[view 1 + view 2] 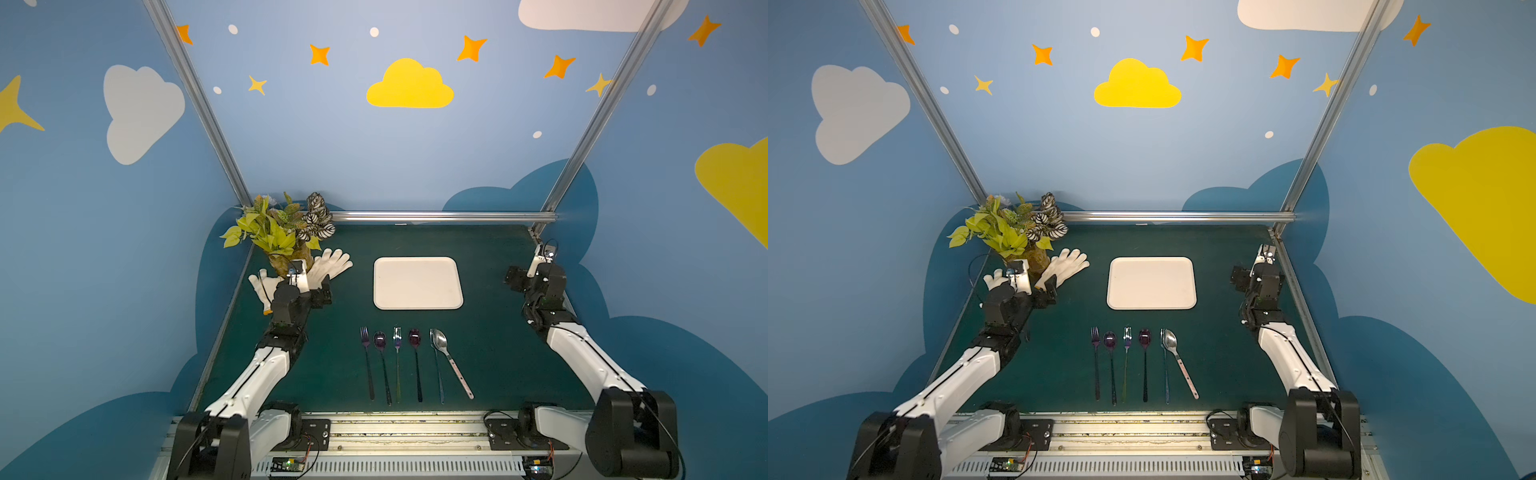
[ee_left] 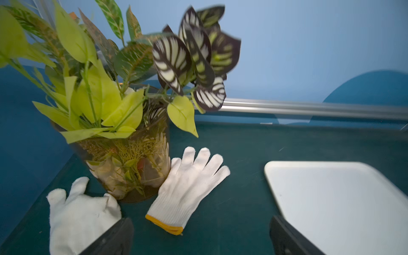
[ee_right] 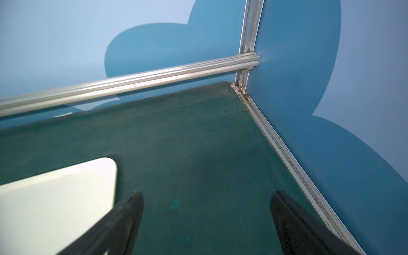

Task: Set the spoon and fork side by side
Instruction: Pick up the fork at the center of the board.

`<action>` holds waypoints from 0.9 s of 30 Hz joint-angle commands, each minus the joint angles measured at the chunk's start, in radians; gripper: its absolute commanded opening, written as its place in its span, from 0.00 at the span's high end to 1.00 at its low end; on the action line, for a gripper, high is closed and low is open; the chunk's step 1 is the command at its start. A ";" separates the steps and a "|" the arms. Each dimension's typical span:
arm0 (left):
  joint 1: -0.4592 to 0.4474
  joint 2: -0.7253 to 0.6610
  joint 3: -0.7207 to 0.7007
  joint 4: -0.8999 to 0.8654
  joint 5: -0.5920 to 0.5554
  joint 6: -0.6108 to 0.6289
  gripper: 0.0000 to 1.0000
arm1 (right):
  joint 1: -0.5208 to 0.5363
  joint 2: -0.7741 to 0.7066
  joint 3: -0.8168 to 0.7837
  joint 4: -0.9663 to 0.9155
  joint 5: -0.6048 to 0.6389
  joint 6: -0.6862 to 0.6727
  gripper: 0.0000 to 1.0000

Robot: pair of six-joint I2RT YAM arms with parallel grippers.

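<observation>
On the green table (image 1: 490,332), the cutlery row (image 1: 397,361) is laid at six o'clock of the tray (image 1: 417,282), silver spoon (image 1: 440,341) beside fork (image 1: 437,374). The left gripper (image 2: 201,220) and right gripper (image 3: 206,194) are parked spread and empty, presumably to leave it undisturbed.

You see: silver spoon (image 1: 440,340) and neighbouring fork (image 1: 432,335), glossy metal; table (image 1: 490,257), matt; tray (image 1: 417,282), smooth, faint sheen; glove (image 2: 189,187), ribbed knitted cloth.

Soft even overhead light, faint shadows on the dark green bench (image 1: 490,353). White rectangular plastic tray (image 3: 55,198) glares in the right wrist view. Hot strip on the silver aluminium rail (image 1: 395,419) behind the tray. Top views bow at edges. Blurred: left claw's black fingers (image 2: 117,236), dark white-striped leaves (image 2: 172,59).
</observation>
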 commanded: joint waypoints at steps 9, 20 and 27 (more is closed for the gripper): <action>-0.080 -0.149 0.155 -0.994 0.443 -0.435 0.00 | 0.279 -0.036 0.214 -1.029 -0.185 0.324 0.28; -0.329 -0.056 0.175 -1.109 0.424 -0.365 0.00 | 0.870 0.096 0.232 -1.029 -0.259 0.591 0.48; -0.347 -0.055 0.185 -1.096 0.408 -0.295 0.00 | 0.931 0.339 0.283 -0.981 -0.249 0.599 0.55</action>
